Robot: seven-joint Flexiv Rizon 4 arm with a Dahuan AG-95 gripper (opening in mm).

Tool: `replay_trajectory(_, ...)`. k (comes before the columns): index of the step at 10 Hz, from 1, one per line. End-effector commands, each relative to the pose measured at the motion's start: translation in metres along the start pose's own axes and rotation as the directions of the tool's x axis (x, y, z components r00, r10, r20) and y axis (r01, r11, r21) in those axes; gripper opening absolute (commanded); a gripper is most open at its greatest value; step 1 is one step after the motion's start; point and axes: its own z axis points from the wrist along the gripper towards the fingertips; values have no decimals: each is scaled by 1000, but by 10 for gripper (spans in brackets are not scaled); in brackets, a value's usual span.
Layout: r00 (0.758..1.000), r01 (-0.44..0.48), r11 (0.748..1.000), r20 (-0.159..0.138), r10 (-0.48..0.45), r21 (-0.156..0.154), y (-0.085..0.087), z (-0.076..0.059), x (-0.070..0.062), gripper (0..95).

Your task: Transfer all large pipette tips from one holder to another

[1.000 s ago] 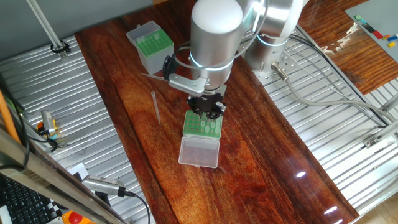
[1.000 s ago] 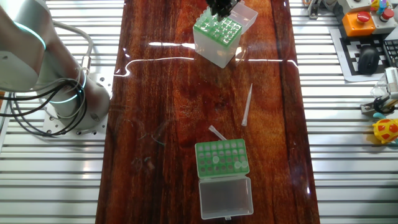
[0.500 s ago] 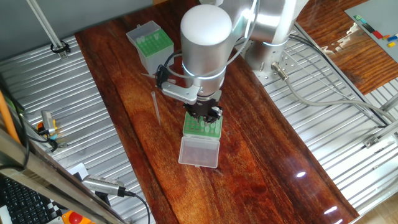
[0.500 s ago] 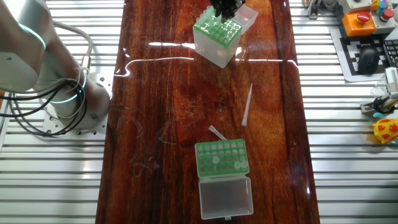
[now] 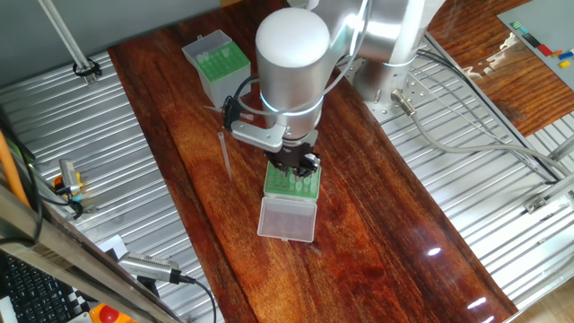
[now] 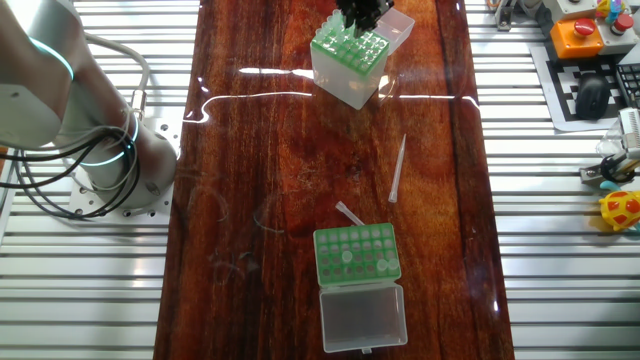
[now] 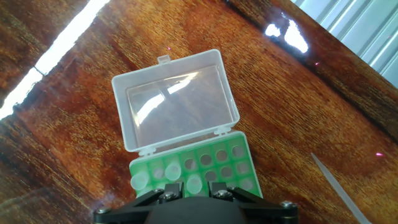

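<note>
Robot jaws, grip state hidden, hover over the green rack (image 5: 292, 182) with its clear lid (image 7: 177, 99) open, while one loose tip (image 5: 224, 152) lies on the counter (image 5: 377, 224) near the other box (image 5: 216, 65).

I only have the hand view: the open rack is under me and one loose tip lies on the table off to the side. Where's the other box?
Observer: The box stands apart from the rack, on the side opposite the rack's lid, beyond that loose tip.
Operator: Any other tips lying loose?
Observer: Yes, a second tip lies on the table right by a corner of the box.
Operator: Is the box open?
Observer: Yes, its lid is swung open, and the green insert is exposed.
</note>
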Motion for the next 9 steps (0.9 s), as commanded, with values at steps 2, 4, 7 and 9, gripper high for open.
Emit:
replay_trajectory(2, 1000, 3, 1000, -1, -3, 0, 0, 2, 1, 190)
replay_trajectory(4, 1000, 2, 1000, -1, -2, 0, 1, 4, 1, 190)
replay_trajectory(7, 1000, 3, 1000, -1, -3, 0, 2, 6, 1, 190)
replay_trajectory(9, 1000, 3, 1000, 2, -3, 0, 2, 9, 1, 190)
